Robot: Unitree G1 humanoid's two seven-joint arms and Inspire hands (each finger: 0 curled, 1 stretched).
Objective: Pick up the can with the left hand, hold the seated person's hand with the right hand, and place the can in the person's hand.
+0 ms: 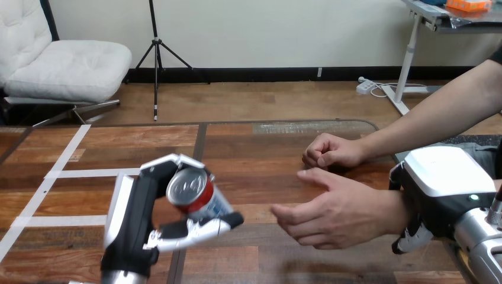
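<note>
One can point(198, 197), red with a silver top and a blue-and-white patch low on its side, is held above the surface point(266, 154) at the near left. It is tilted. Its long axis runs from upper left to lower right, with the silver top turned up and toward the near side. The left robot hand point(139, 219) is clamped round it, with fingers above and below the can. To the right, apart from the can, the person's near hand point(337, 213) lies open. The right robot hand point(441, 183) sits over the person's wrist point(395, 208), fingers curled beneath it. The person's far hand point(328, 151) rests as a fist.
</note>
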